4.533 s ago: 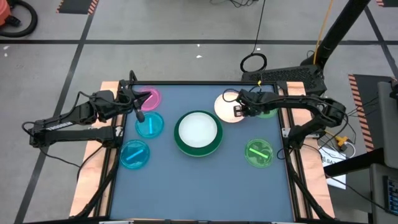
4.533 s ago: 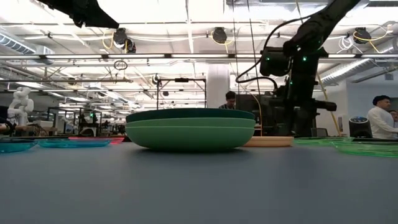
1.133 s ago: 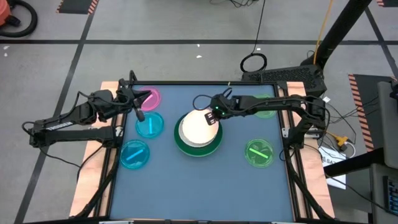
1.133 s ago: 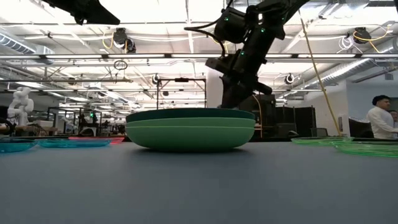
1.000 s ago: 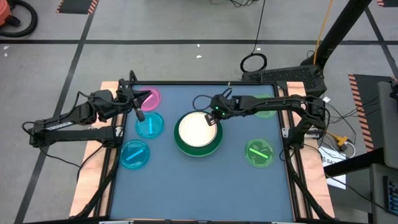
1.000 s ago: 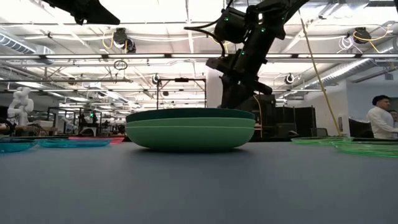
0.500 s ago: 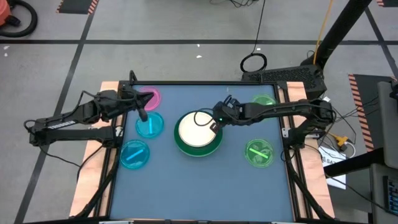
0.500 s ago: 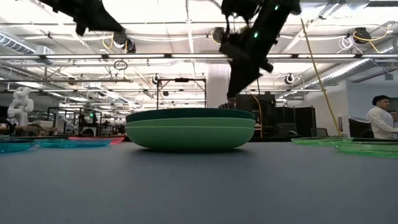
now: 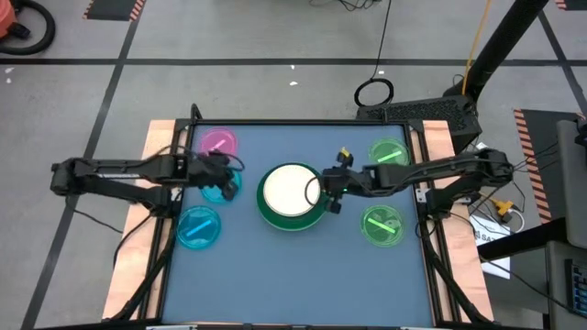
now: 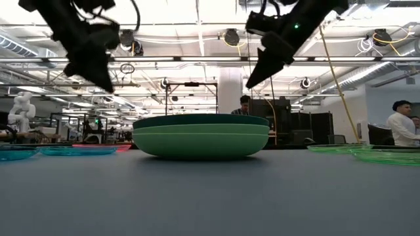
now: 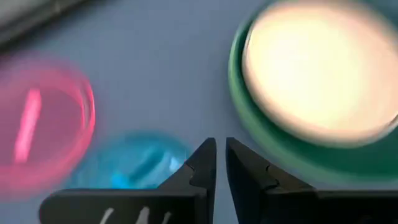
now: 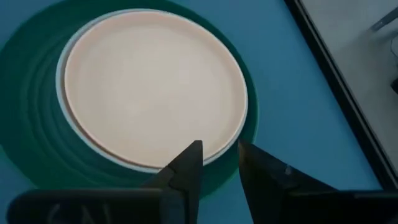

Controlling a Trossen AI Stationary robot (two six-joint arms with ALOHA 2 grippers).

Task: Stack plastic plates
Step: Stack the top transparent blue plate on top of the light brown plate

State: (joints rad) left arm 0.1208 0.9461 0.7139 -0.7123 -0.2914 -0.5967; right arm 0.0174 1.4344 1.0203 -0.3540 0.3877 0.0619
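Note:
A cream plate [image 9: 290, 188] lies on top of a stack of large green plates [image 9: 275, 217] in the table's middle. My right gripper [image 12: 219, 149] hangs open above the stack's right rim, touching nothing. My left gripper [image 11: 221, 155] hovers over the right part of a small blue plate [image 9: 216, 190], fingers a narrow slit apart and empty. A pink plate [image 9: 218, 142] lies at the far left and a second blue plate [image 9: 198, 227] nearer. Two small green plates [image 9: 389, 151] [image 9: 383, 225] lie on the right. In the low view both grippers [image 10: 102, 82] [image 10: 252, 82] hang well above the table.
A raised frame [image 9: 275, 122] borders the blue table top. There is bare surface along the near edge [image 9: 293, 284]. People and equipment stand in the room behind the table, far from it.
My right gripper has drawn back from the stack's far right rim toward the near and right side, rising a little and rolling; the cream plate stays flat on the stack. My left gripper has swung from beside the pink plate toward the near edge, come down and tipped downward over the blue plate.

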